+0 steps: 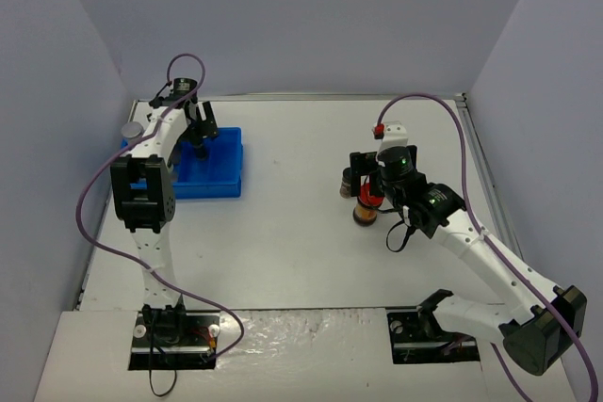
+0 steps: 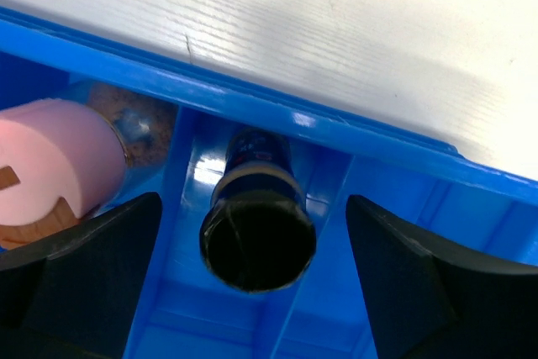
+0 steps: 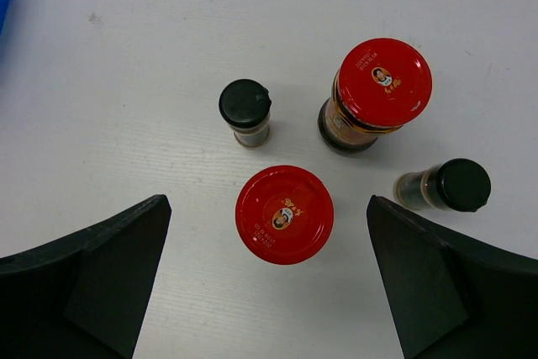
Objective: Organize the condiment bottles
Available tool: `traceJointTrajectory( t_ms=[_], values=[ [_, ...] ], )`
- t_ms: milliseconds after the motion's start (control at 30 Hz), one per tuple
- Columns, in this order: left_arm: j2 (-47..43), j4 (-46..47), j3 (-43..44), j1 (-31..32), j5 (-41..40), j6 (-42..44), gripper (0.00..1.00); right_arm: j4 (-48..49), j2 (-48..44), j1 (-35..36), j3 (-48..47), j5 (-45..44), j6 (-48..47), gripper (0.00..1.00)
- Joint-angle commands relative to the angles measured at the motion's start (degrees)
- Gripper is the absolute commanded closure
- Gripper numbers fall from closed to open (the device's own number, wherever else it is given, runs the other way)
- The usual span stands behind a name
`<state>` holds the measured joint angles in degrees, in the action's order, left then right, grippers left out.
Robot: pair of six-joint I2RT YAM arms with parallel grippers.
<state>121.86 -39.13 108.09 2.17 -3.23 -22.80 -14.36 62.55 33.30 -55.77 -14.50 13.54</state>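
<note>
Blue tray (image 1: 226,184), top view: left gripper (image 1: 200,136) is poised over it, right gripper (image 1: 366,184) over loose jars. Left wrist: black-capped jar (image 2: 256,245) is lodged in one compartment, pink-capped jar (image 2: 55,166) in the next; jaws wide, nothing gripped. Right wrist: red-lidded jars (image 3: 284,214) and small black-capped jars (image 3: 245,107) are framed by wide, empty jaws, presumably for picking.

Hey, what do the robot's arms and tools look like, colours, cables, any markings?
The left arm and right arm have slim white links with boxy black joint housings. A purple cable runs along each. The right arm shows small green lights and a red plug near its wrist. The left tool and right tool have matte black wedge-shaped fingers. No readable markings.
</note>
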Motion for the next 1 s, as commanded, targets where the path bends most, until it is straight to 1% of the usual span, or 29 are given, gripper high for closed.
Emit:
traceJointTrajectory(
  t_ms=[0,200,267,333,400,500,667,800,867,967],
  values=[
    [-9.64,-2.1,2.83,0.56,2.31,-1.48,0.08,2.85,-1.76,-0.43,-1.19,0.27,0.64,0.0],
    [-19.47,-2.48,-0.74,5.5,2.06,-0.73,0.04,2.85,-3.26,-0.34,-1.45,0.61,0.96,0.0],
    [-22.2,-0.85,-2.44,8.36,1.85,1.45,0.03,2.85,-4.22,-0.34,-1.45,0.54,0.96,0.0],
    [-25.24,3.03,-5.83,13.16,2.33,3.96,0.03,2.85,-5.02,-0.34,-1.3,0.16,1.11,0.0],
    [-27.38,6.93,-10.02,17.13,4.67,5.03,0.03,2.76,-5.87,-0.39,-1.24,0.05,1.35,0.0],
    [-27.03,11.41,-12.54,23.68,8.16,5.37,0.03,2.64,-7.1,-0.34,-1.09,0.09,1.51,0.0],
    [-22.81,15.06,-12.2,33.44,8.36,10.28,0.03,1.67,-9.78,-0.34,-0.57,-0.33,2.13,0.0],
    [-19.52,19.85,-11.86,37.71,10.39,12.09,0.04,0.36,-11.23,-0.34,-0.06,-0.69,3.11,0.0],
    [-17.6,22.47,-11.76,39.58,11.88,12.34,0.07,-0.24,-12.92,-0.42,0.39,-0.79,3.94,0.0],
    [-15.37,26.9,-11.39,40.82,14.85,12.42,0.09,-1.09,-15.09,-0.35,0.77,-0.82,4.5,0.0]
  ],
)
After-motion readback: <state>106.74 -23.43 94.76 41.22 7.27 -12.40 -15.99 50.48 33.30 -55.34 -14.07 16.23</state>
